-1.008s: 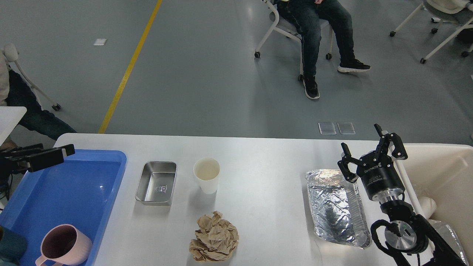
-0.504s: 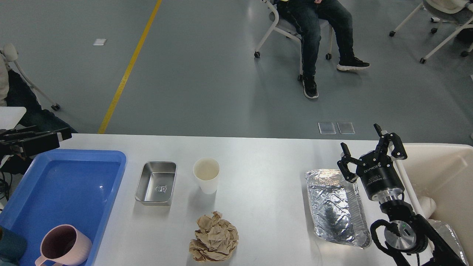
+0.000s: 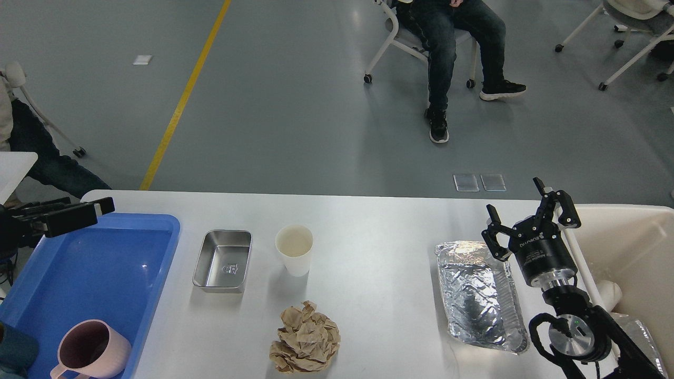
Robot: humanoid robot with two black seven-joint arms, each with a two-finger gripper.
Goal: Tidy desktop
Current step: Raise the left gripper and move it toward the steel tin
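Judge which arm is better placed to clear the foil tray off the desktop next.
Right, probably. The right gripper hangs open at the far right corner of the foil tray, with the cream bin beside it. The left gripper sits across the desktop, over the blue tray.

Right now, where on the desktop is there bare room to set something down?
The widest bare patch of the desktop lies between the paper cup and the foil tray. The far strip behind them is bare too. It is tighter around the steel tin, cup and crumpled paper.
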